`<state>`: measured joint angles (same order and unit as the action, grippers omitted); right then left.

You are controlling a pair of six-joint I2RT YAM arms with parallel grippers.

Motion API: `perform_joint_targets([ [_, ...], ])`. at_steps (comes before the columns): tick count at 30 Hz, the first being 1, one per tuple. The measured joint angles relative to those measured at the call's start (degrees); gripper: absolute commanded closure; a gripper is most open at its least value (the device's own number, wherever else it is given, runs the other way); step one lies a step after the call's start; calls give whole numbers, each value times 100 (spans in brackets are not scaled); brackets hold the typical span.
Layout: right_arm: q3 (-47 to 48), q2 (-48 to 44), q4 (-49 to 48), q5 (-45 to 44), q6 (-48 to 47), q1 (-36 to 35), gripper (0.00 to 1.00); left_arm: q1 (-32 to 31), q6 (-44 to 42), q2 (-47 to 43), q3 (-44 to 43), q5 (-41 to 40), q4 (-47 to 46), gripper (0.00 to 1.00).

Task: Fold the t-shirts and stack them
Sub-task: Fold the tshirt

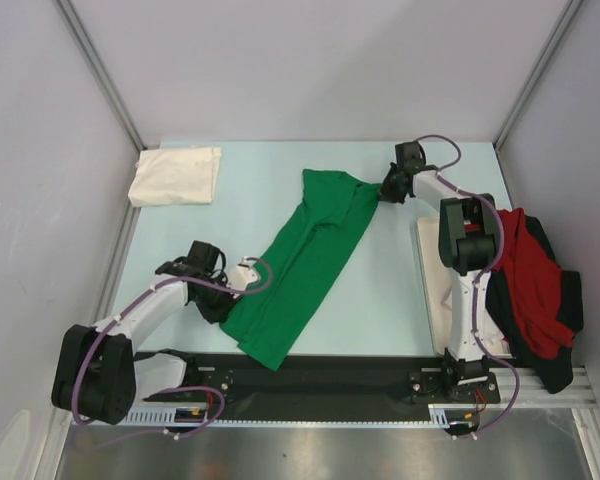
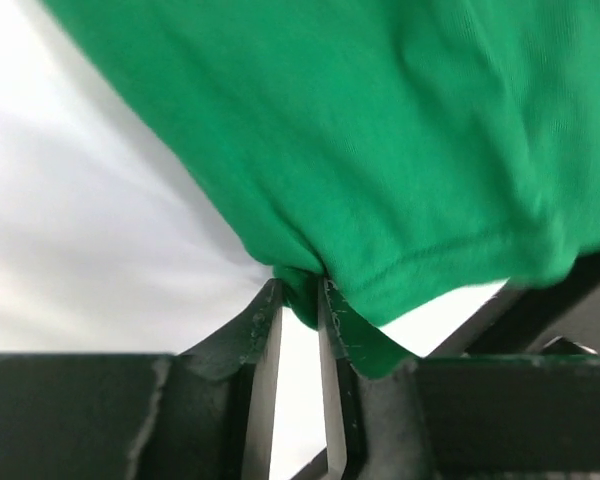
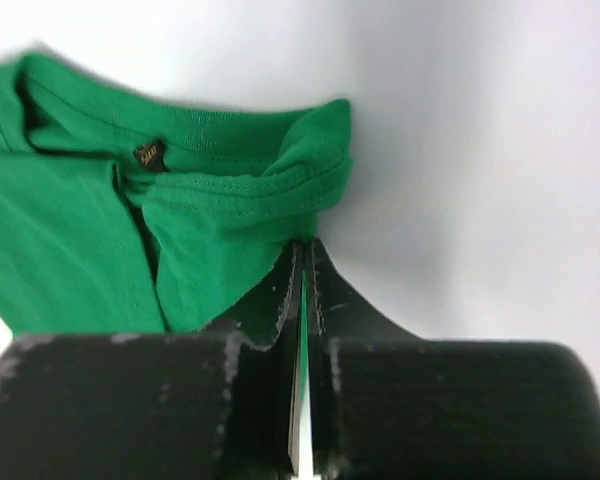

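Observation:
The bright green t-shirt (image 1: 305, 262) is stretched diagonally across the table, from near left to far right. My left gripper (image 1: 223, 303) is shut on its lower hem edge (image 2: 300, 300). My right gripper (image 1: 384, 193) is shut on its collar end; the collar with a small label shows in the right wrist view (image 3: 230, 180). A folded cream-white t-shirt (image 1: 176, 175) lies at the far left. The red t-shirt (image 1: 528, 280) lies crumpled on the dark t-shirt (image 1: 565, 315) at the right edge.
A flat white tray (image 1: 438, 285) lies under the right arm, partly hidden by it. Grey walls enclose the table on three sides. A black rail (image 1: 310, 385) runs along the near edge between the arm bases.

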<state>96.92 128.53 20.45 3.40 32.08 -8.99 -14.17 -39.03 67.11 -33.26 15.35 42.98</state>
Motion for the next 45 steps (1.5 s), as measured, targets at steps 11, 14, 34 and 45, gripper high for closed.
perform_joint_targets([
  [11,3467,2256,221,776,299,-17,94,-1659,302,262,-264,341,-219,52],
  [14,3718,2400,219,857,358,-28,72,-1681,310,136,-348,435,-181,49],
  [34,3130,962,-496,544,177,-94,67,-629,1458,1025,-1637,-470,-1132,40],
  [45,3700,2315,-1056,1311,507,-658,69,-627,1805,1467,-2031,-514,-1569,40],
])
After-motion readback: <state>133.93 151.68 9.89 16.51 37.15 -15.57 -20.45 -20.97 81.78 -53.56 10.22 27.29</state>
